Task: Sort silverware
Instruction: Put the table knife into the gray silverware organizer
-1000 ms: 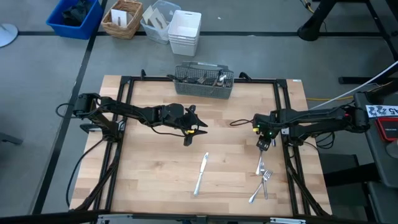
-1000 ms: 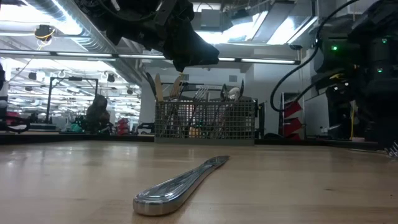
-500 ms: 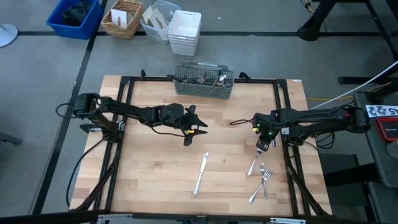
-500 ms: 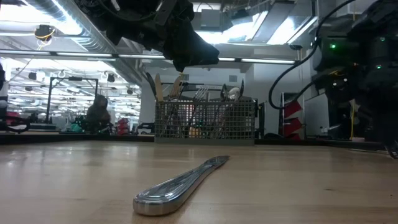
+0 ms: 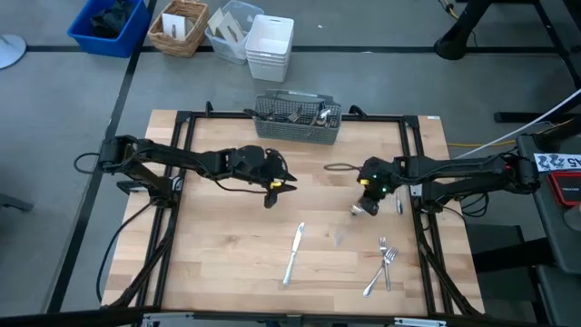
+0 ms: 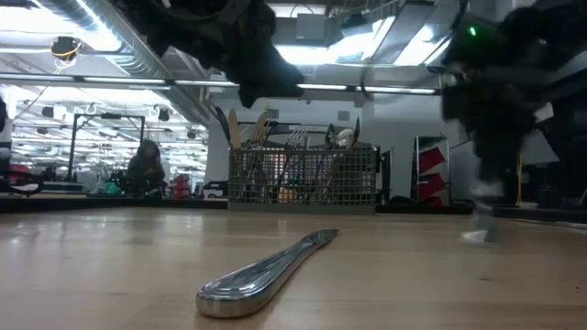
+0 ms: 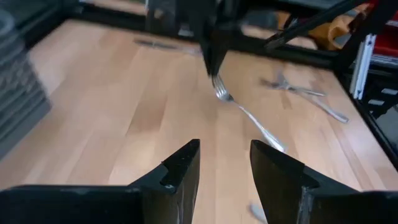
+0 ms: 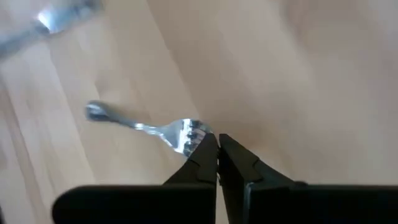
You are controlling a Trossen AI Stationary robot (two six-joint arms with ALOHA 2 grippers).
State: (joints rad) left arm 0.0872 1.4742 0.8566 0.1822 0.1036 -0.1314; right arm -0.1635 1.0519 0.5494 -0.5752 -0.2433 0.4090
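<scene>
Pieces of the silverware lie on the wooden table: a knife (image 5: 292, 252) near the front middle and two forks (image 5: 386, 263) at the front right. My right gripper (image 5: 361, 207) hangs right of centre, shut on another fork (image 7: 249, 115). My left gripper (image 5: 270, 193) hovers open over the table's middle, with nothing between its fingers (image 7: 186, 168). The grey wire caddy (image 5: 298, 116) stands at the far edge with several utensils upright in it. My right gripper pinches the fork at its tine end (image 8: 191, 134) between the two fingertips. The fingers come from above, slanting down. The fork slants down and away below them, its handle end (image 8: 93, 112) lowest; whether that end is off the table, I cannot tell.
A black frame (image 5: 182, 163) runs along the table's edges. Beyond the far edge stand a white bin (image 5: 270, 45), a basket (image 5: 179, 27) and a blue crate (image 5: 109, 25). A small piece (image 5: 398, 207) lies beside the right arm.
My right gripper has gone up and toward the table's left, taking one fork from the group at the front right. That fork has left the table by its tine end and now hangs slanting below the fingers. The other two forks have stayed put.
</scene>
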